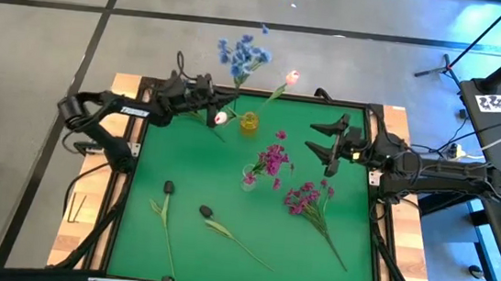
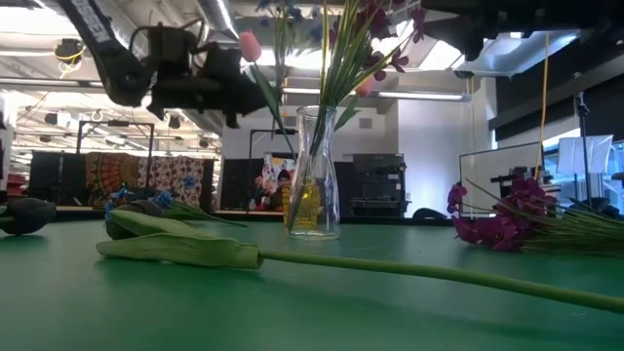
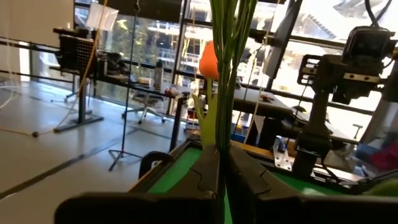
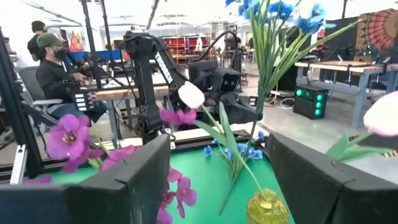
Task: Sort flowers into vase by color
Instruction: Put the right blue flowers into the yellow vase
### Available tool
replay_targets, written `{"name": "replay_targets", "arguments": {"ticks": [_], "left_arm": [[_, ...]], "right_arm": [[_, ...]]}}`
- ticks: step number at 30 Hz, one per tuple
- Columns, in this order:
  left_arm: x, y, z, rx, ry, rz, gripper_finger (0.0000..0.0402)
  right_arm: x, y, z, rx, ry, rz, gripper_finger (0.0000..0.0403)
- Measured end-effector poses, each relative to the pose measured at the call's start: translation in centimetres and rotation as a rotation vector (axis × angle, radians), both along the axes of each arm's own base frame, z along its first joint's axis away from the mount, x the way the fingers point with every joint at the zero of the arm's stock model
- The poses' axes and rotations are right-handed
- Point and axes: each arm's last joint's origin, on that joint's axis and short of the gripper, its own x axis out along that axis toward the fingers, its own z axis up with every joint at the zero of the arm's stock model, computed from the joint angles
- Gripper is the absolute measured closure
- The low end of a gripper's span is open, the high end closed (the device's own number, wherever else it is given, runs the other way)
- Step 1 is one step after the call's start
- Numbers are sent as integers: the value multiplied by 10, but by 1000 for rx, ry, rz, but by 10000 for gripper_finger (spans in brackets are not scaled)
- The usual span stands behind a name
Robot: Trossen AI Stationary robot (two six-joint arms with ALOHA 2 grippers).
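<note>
My left gripper (image 1: 206, 107) is shut on a bunch of blue flowers above the table's far left part, next to a small yellow vase (image 1: 249, 123). That vase holds two pink tulips (image 1: 292, 76). A clear vase (image 1: 249, 178) at mid-table holds magenta flowers (image 1: 273, 159). A magenta bunch (image 1: 309, 200) and two dark-budded flowers (image 1: 168, 189) (image 1: 207, 212) lie flat on the green mat. My right gripper (image 1: 331, 141) hovers open near the far right, touching nothing. My left gripper pinches the blue bunch's green stems between the two fingers (image 3: 202, 177). The blooms stand beyond the fingertips. The bunch is lifted clear of the table and tilted, its lower stems slanting down below the gripper.
The green mat (image 1: 139, 241) has a raised black frame (image 1: 124, 204) on all sides. In the low view a dark-budded flower (image 2: 180, 249) lies close in front, with the clear vase (image 2: 314, 180) behind it. A seated person (image 4: 53, 74) shows beyond the table.
</note>
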Motion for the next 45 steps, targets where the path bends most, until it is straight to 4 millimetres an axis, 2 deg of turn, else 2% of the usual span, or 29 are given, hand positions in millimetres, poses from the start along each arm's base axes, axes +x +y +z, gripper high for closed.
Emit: {"name": "replay_targets", "arguments": {"ticks": [5,10,20,34,45], "left_arm": [[7,6,-13,-7,-31,-2,395],[19,11,-17,-12,-59,-12,394],[52,8,-28,6,-34,-74,394],[55,16,-50,-13,31,-20,394],[55,17,-57,-10,71,4,393]], "right_arm": [[0,0,-3,17,5,-9,133],[0,0,-3,17,6,-10,133],[0,0,-4,18,16,-10,133],[0,0,-8,34,59,-9,133],[0,0,-9,47,64,-8,133]]}}
